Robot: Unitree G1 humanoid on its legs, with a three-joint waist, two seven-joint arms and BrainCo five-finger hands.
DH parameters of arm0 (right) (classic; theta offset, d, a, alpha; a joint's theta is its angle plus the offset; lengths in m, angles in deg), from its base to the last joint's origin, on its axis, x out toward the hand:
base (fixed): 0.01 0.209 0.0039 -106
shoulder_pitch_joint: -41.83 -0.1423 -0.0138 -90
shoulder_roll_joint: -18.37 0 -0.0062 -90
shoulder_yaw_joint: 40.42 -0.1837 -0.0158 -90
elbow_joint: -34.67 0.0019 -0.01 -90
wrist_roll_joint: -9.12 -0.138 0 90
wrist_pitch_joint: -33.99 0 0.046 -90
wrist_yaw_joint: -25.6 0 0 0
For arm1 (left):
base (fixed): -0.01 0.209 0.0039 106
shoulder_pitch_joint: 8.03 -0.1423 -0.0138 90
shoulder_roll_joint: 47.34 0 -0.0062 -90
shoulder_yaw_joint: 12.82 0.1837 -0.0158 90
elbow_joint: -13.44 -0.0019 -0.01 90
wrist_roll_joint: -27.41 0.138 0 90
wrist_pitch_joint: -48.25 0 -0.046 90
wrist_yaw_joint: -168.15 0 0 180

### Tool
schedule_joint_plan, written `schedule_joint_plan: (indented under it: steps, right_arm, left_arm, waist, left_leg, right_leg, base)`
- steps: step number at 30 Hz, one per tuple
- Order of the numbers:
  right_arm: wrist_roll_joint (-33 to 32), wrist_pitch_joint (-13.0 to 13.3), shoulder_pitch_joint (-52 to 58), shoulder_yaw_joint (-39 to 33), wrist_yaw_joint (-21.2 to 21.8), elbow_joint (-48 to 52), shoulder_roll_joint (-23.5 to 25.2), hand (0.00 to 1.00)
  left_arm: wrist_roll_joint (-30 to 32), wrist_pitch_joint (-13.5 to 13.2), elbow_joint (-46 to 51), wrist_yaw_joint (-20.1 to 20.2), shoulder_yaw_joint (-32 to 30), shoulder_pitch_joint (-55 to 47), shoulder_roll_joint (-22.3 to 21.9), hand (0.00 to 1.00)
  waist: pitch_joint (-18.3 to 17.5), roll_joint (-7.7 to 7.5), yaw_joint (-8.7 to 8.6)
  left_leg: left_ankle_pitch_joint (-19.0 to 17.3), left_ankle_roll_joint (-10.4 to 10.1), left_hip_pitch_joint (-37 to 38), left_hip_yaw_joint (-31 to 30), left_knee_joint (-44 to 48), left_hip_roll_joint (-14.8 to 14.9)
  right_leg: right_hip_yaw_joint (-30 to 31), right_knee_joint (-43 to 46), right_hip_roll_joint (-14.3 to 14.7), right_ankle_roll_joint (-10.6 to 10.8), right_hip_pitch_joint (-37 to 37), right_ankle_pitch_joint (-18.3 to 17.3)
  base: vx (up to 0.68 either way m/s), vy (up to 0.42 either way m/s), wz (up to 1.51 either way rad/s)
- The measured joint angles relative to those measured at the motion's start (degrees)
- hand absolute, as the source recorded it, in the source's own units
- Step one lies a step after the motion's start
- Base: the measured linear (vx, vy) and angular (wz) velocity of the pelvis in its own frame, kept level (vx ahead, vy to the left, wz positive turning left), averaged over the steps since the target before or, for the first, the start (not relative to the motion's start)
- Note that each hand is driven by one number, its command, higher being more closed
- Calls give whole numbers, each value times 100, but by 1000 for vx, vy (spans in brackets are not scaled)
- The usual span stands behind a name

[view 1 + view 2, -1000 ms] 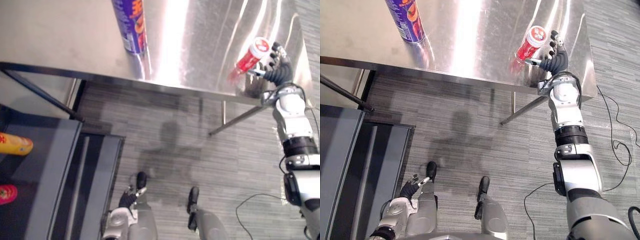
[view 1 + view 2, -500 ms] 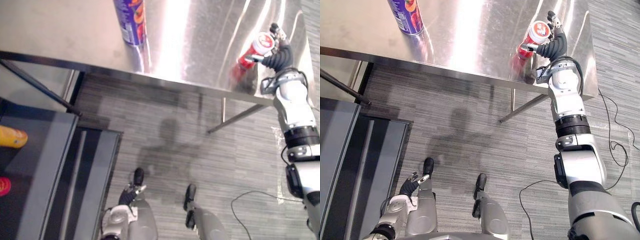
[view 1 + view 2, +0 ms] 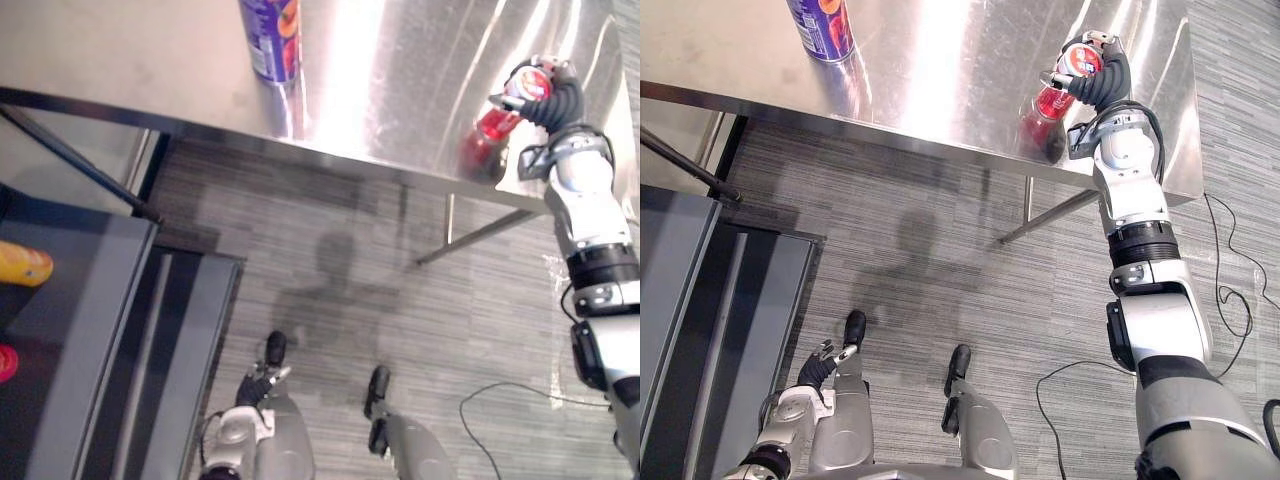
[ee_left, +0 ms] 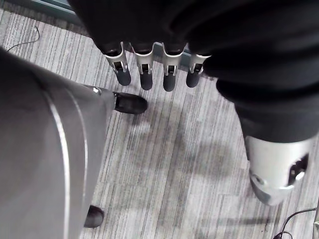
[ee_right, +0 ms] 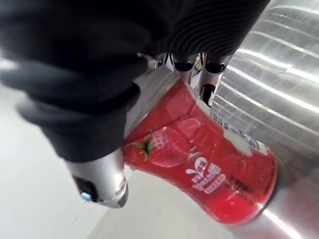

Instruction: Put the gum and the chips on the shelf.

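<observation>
Both eye views look steeply down from the head, sharing the worktop (image 3: pixel 940 60) and floor (image 3: pixel 940 220). The left wrist view faces the floor; the right wrist view, very near, faces the worktop.

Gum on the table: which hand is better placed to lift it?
Right: the right hand is curled round the gum on the table; the left hand hangs open, low by the floor.

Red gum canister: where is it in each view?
Left eye view: upper right, red gum canister near the steel table edge, right hand curled round it.
Right eye view: upper right of centre, same grip.
Right wrist view: centre, past the fingers.
Left wrist view: left hand over the floor.
Shared landmark: the steel table's near edge.
</observation>
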Motion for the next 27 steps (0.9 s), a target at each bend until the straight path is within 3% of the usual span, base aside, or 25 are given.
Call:
schedule_joint_plan:
  steps: [10, 11, 27]
  right_arm:
    - [2, 212, 84, -26, -143, 62, 5, 100]
    - [5, 221, 96, -27, -161, 62, 7, 0]
    - [41, 116, 467, -75, -211, 55, 68, 0]
  left_arm:
    - [2, -1, 30, -38, 6, 66, 103, 0]
    - [2, -1, 30, -38, 6, 66, 103, 0]
    - [1, -4, 30, -84, 1, 104, 120, 0]
  waist:
    - [76, -147, 1]
    - [76, -147, 0]
    - [111, -171, 13]
  left_leg:
    - [1, -2, -39, 13, 1, 5]
    - [1, -2, -39, 8, 0, 6]
    - [13, -1, -85, -22, 0, 5]
  right_leg:
    - [34, 19, 4, 0, -71, 0]
    - [33, 25, 4, 0, -72, -1]
    - [-1, 46, 6, -4, -98, -6]
  base:
    - [4, -4, -1]
    - [0, 0, 0]
    - [0, 0, 0]
